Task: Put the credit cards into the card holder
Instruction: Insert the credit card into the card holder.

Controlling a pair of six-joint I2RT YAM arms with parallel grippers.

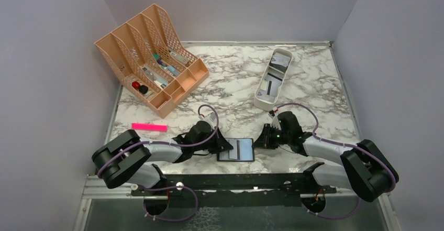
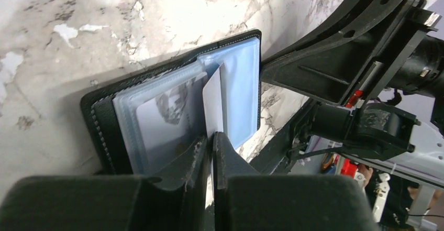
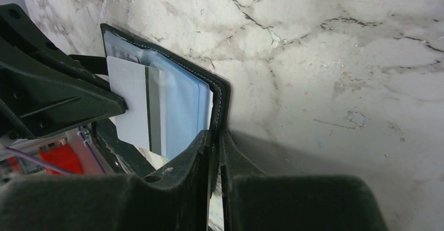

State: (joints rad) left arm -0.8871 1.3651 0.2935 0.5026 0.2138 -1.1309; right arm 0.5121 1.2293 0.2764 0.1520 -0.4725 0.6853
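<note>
Closest to the lens in the left wrist view, the left gripper (image 2: 211,139) fills the bottom centre of the frame. Its two fingers are pressed almost together on the lower edge of a white card (image 2: 212,99). That card stands on edge, rising from the fingertips across the open card holder (image 2: 101,117). The holder lies spread on the marble table (image 2: 52,58), black cover down and clear sleeves up. One sleeve at centre left shows a pale card with a grey picture (image 2: 166,109).

From the right wrist view, the right gripper (image 3: 215,138) sits at the bottom centre. Its fingers are clamped on the holder's stitched black edge, with only a thin slit between them. The white card shows a grey stripe along its length here, and the left gripper's black finger touches it at the left of the frame.

Seen from above, the holder lies at the lower centre, between the two grippers. A white tray (image 1: 260,96) at the upper right holds more cards (image 1: 273,77). A peach organiser (image 1: 157,19) stands at the upper left, with a pink strip (image 1: 149,127) below it.
</note>
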